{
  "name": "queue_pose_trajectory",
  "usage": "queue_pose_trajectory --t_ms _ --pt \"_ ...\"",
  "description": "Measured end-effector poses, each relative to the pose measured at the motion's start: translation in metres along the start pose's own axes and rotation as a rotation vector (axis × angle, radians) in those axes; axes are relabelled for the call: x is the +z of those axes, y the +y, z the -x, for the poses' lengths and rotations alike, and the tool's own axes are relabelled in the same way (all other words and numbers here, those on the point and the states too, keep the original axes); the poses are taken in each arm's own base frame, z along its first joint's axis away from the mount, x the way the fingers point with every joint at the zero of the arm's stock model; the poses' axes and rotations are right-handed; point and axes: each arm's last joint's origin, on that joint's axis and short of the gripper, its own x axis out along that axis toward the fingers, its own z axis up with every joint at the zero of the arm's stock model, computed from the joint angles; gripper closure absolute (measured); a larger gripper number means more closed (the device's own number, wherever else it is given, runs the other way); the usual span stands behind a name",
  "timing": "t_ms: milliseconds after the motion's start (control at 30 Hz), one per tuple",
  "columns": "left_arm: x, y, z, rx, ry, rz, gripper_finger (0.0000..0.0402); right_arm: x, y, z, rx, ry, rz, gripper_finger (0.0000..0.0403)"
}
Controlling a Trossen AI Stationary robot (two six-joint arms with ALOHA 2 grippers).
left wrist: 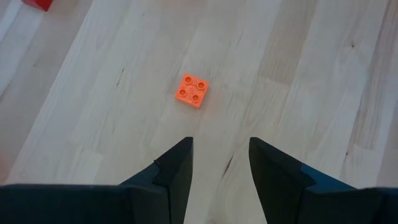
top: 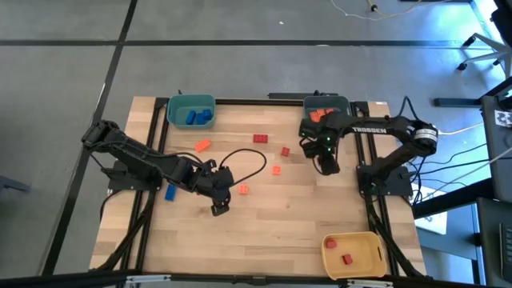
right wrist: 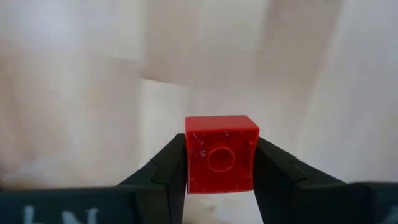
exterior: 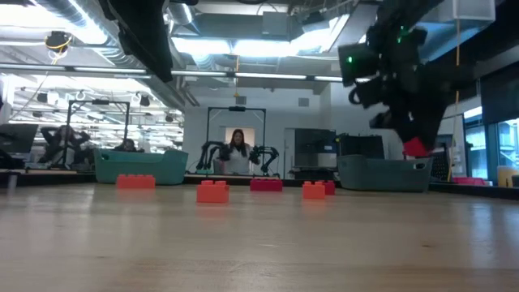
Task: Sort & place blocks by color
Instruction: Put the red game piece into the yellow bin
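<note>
Right pincer [right wrist: 221, 163] clamped on red square brick [right wrist: 221, 152], lifted clear of bench [top: 304, 216], near grey-blue bin [top: 344, 102] at far edge. Left pincer [left wrist: 221, 162] hovers mid-bench, fingers apart, empty, orange square brick [left wrist: 192, 91] just ahead on wood. More orange and red bricks scattered between arms; blue bricks in teal bin [top: 172, 108]; red bricks in yellow bin [top: 374, 254].
</note>
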Motion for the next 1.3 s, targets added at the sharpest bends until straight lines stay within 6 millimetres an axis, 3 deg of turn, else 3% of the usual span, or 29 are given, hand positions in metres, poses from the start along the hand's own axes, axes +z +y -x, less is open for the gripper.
queue_pose_trajectory --t_ms 300,600,833,1033,1300 --pt "-0.001 0.001 0.0 0.007 0.006 -0.003 0.0253 0.013 0.068 0.031 0.076 0.015 0.04 0.0266" --pt "0.004 -0.002 0.0 0.001 -0.054 -0.091 0.0253 0.002 0.158 0.047 0.138 -0.013 0.014 0.0266" --pt "0.019 -0.013 0.003 -0.098 -0.209 -0.214 0.0253 -0.018 0.216 0.039 0.139 0.058 -0.139 0.0266" --pt "0.021 -0.016 0.004 -0.132 -0.234 -0.264 0.0253 -0.029 0.263 0.031 0.212 0.011 -0.239 0.0266" --pt "0.021 -0.016 0.004 -0.131 -0.234 -0.282 0.0253 -0.038 0.306 0.002 0.187 0.033 -0.343 0.0266"
